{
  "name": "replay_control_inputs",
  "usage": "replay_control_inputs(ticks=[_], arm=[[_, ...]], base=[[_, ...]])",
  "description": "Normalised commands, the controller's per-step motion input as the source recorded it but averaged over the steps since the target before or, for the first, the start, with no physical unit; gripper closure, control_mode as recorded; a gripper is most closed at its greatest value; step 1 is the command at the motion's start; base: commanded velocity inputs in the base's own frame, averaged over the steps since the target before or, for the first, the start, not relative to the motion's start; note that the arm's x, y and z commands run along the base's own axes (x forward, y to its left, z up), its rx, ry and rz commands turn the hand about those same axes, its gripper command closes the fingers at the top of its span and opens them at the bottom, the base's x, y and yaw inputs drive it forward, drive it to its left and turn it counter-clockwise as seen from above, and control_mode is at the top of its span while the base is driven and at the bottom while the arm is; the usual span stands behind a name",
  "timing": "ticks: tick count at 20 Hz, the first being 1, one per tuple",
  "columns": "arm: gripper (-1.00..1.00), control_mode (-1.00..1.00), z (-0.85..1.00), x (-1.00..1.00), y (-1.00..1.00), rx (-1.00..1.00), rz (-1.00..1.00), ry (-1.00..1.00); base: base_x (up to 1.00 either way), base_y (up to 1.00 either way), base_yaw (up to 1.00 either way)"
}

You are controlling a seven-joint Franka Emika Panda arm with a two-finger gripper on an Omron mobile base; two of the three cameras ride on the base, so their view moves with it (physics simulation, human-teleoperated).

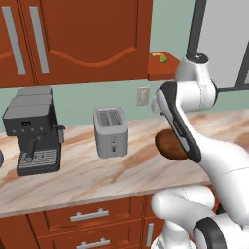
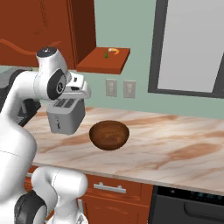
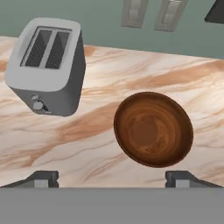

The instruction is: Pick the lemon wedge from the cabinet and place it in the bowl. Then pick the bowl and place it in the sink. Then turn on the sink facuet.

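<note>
The lemon wedge (image 2: 106,55) is a tiny green piece lying on the flat side shelf (image 2: 105,62) of the red-brown cabinet (image 1: 82,39); it also shows as the wedge (image 1: 163,59). The dark wooden bowl (image 3: 153,129) stands empty on the marble counter, right of the toaster; the arm partly covers the bowl (image 1: 170,146) in the left base view. My gripper (image 3: 113,178) hangs open above the counter, just short of the bowl, with nothing between its fingertips (image 3: 43,177). From the right, the gripper (image 2: 83,92) is up beside the toaster, below the shelf. The sink and the sink faucet are out of view.
A grey toaster (image 1: 111,131) and a dark coffee machine (image 1: 34,129) stand on the counter (image 2: 175,148). A small orange piece (image 2: 114,51) lies beside the wedge. Wall outlets (image 2: 111,87) sit under the shelf, and a window (image 2: 192,48) is to the right.
</note>
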Motion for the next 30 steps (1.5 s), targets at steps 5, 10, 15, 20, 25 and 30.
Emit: replay_control_inputs(ticks=[5, 10, 15, 20, 25, 30], arm=[[-1.00, -1.00, 0.73, -0.15, 0.00, -0.12, -0.04, -0.27], [-1.00, -1.00, 0.88, -0.01, -0.02, -0.08, -0.12, -0.08], [-1.00, -1.00, 0.71, 0.00, -0.38, 0.00, -0.14, 0.03], [-1.00, -1.00, 0.31, 0.01, -0.82, 0.08, -0.02, 0.00], [-1.00, -1.00, 0.03, 0.48, -0.53, 0.08, 0.00, 0.00], [-1.00, -1.00, 0.00, 0.90, -0.33, 0.02, 0.01, 0.00]], base=[[0.00, 0.00, 0.00], [0.00, 0.00, 0.00], [0.00, 0.00, 0.00], [0.00, 0.00, 0.00], [0.00, 0.00, 0.00], [0.00, 0.00, 0.00]])
